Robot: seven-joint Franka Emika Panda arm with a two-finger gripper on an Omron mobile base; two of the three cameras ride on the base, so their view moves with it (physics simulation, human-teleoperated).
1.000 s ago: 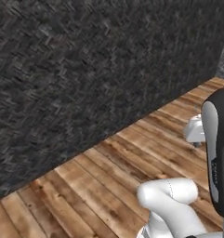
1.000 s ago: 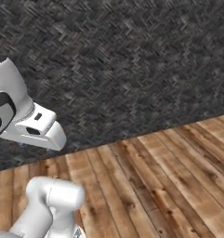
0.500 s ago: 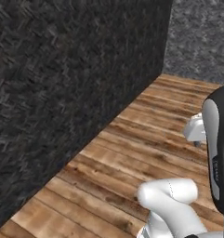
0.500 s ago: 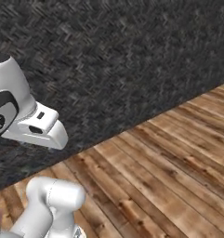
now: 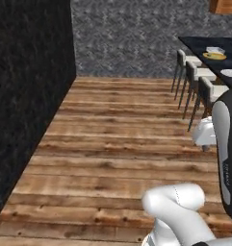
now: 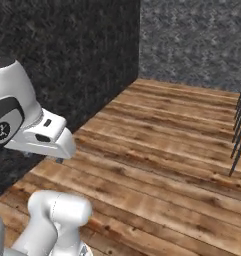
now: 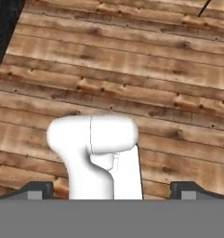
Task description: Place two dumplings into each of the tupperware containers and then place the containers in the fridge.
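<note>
In the hand view my gripper (image 7: 112, 190) is open: its two dark fingertips (image 7: 39, 189) stand far apart with nothing between them, above bare wooden floor (image 7: 132, 60). The hand (image 6: 42, 135) hangs in front of the dark wall in the right base view. The dumplings and the fridge are out of view. Far off, on the dark counter (image 5: 199, 43) at the top right of the left base view, a small white shape (image 5: 214, 49) lies behind a yellow-rimmed plate (image 5: 215, 56). It is too small to tell whether it is a tupperware container.
A dark textured wall (image 5: 26, 96) runs along the left, and a grey wall (image 5: 127, 38) closes the far end. Pale stools (image 5: 192, 77) stand in a row beside the counter. Dark stool legs (image 6: 239, 130) show at the right. Wooden planks (image 5: 112, 144) stretch wide between.
The whole picture has swung, so the camera has turned with the base. The dark wall has slid left, and the far wall, stools and counter have come into view. The gripper stays open.
</note>
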